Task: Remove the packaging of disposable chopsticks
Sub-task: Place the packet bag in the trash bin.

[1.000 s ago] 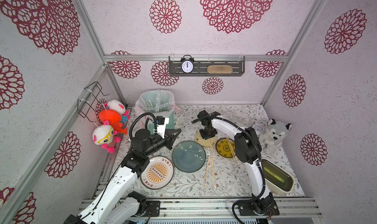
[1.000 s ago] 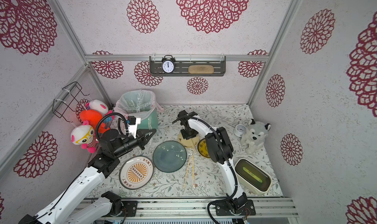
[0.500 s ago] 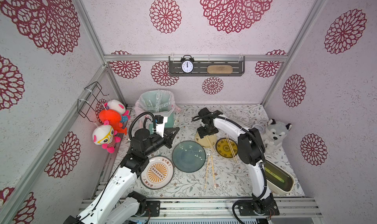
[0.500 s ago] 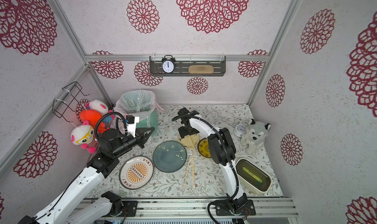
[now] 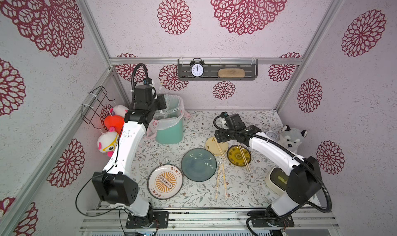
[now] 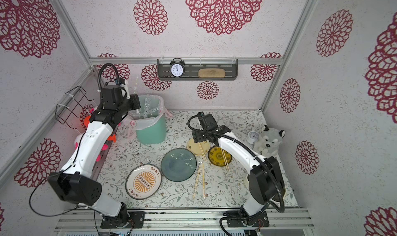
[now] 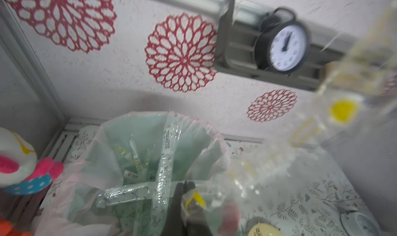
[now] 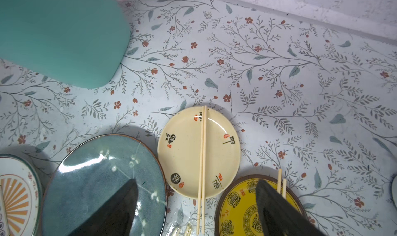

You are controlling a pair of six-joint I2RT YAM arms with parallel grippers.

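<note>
My left gripper (image 7: 184, 184) pinched tight on clear packaging (image 7: 242, 181), over near rim of lined bin (image 5: 169, 131); I see more sleeves (image 7: 165, 159) inside bin. My right gripper (image 8: 196, 181) spread wide, empty, above bare disposable chopsticks (image 8: 203, 151) lying across cream plate (image 8: 182, 159). Just beside it teal plate (image 8: 103, 170) and yellow plate (image 8: 238, 204); bare tabletop (image 8: 279, 73) open toward back wall.

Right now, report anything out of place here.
Two chopstick pairs lie on the bare table beside the blue plate, seemingly still sleeved, while another pair rests across the cream plate. One empty sleeve leans slanted inside the bin. The left tool pinches another sleeve.
</note>
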